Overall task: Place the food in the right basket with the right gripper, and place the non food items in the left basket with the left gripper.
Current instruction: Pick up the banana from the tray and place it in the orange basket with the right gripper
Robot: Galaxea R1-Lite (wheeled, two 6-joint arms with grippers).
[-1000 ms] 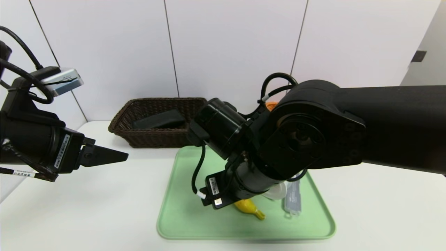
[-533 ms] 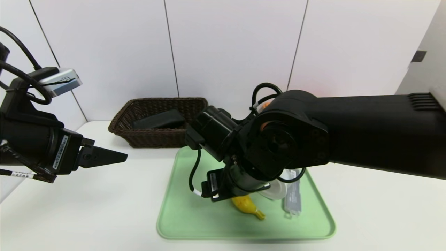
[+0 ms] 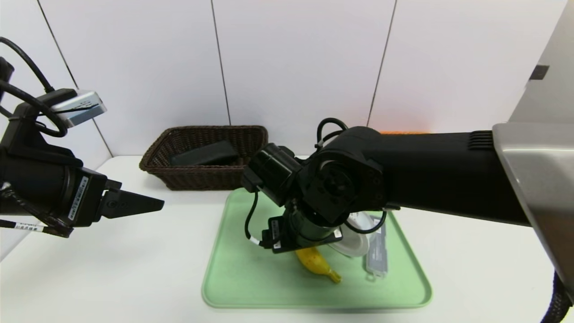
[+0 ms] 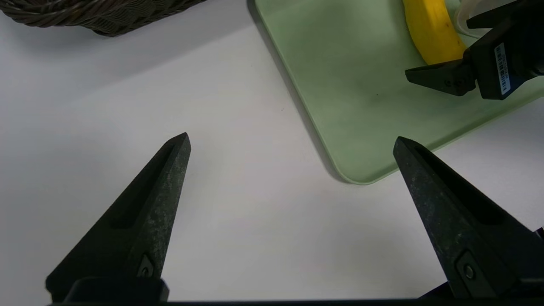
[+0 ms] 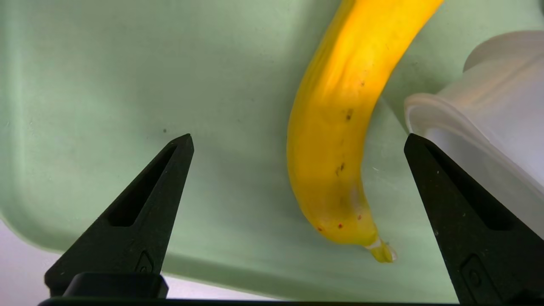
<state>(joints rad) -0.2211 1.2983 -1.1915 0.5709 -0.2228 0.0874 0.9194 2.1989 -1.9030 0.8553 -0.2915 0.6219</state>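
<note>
Right hand (image 5: 297,140): wide open, empty, over banana (image 5: 335,140) | Advice: straddle mid-body, clear of cup (image 5: 488,127) | Left hand (image 4: 291,142): open, empty, parked

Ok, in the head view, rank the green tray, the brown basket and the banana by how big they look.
1. green tray, largest.
2. brown basket, though it sits farther from the camera, so its true size is unsure.
3. banana, smallest, partly hidden under the right arm.

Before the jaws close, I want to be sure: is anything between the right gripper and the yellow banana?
Nothing visible. The right gripper is open above the yellow banana on the green plastic tray. The translucent plastic cup lies beside it, near one finger.
</note>
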